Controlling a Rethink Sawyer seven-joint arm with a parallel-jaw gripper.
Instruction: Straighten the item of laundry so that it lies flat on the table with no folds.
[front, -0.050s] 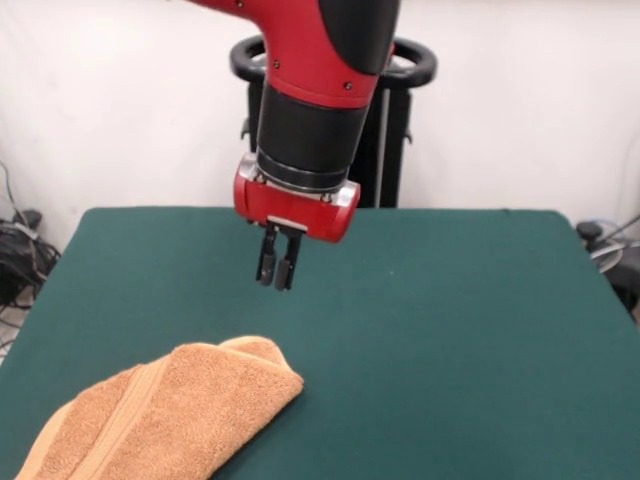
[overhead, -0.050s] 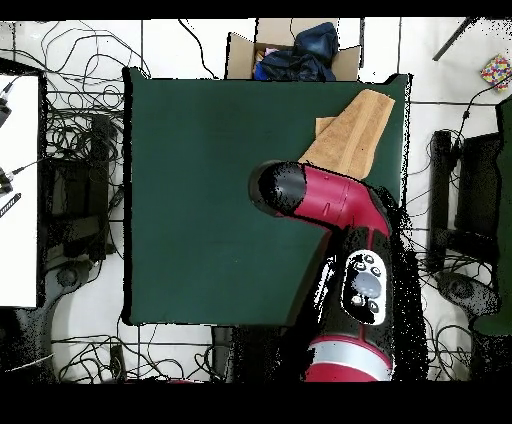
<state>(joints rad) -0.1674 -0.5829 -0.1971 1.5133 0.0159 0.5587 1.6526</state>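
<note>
1. Risk of a pinch through both layers: towel (front, -0.050s: 170, 415) looks folded over on itself, so a grab at the rounded fold would lift the whole bundle and leave it doubled.
2. Risk of dragging cloth off the counter (front, -0.050s: 450, 300): towel sits at the counter's edge, part of it running out of the front view's lower border, so a pull the wrong way could send it over the side.
3. Risk of a missed grasp: terry pile is soft and low, and a descent stopping short would catch only loops, or nothing.
4. Risk of arm blocking the overhead view: red arm covers the spot beneath the tool there, so alignment judged from above would be unreliable.
5. Tool (front, -0.050s: 278, 275): raised clear of the counter, empty, its two dark fingers hanging close together with little or no gap between them; judged closed, gripping nothing.
6. Towel relative to the tool: in the front view, below it and off toward the picture's lower left, nearer the camera, well apart and not touching. Nearest part is the rounded folded end; woven border band runs away from the tool toward the counter's corner.
7. In the overhead view, towel (overhead, -0.050s: 352, 132) lies beyond the arm's end, up against the counter's far right corner.
</note>
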